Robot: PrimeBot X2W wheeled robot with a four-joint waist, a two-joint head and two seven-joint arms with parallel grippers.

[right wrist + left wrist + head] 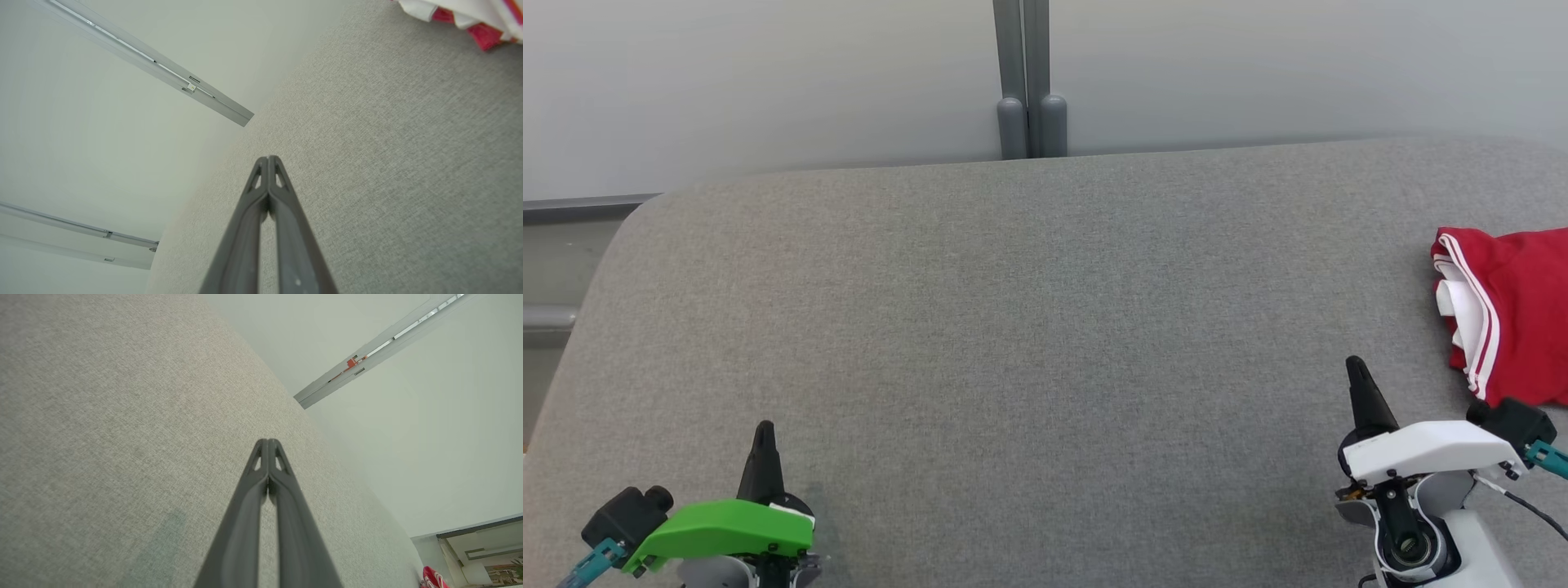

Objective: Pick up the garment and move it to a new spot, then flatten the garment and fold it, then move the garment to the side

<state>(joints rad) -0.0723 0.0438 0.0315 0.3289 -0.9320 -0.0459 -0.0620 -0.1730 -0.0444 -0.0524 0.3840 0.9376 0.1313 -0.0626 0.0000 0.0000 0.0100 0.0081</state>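
Two grippers, both closed and empty, hover over the grey fabric surface (pixel 1013 343): left gripper (pixel 765 433) at lower left, right gripper (pixel 1357 371) at lower right. Red garment (pixel 1523 314) with white stripes lies folded on the surface at the robot's right, near the right gripper, not touching.
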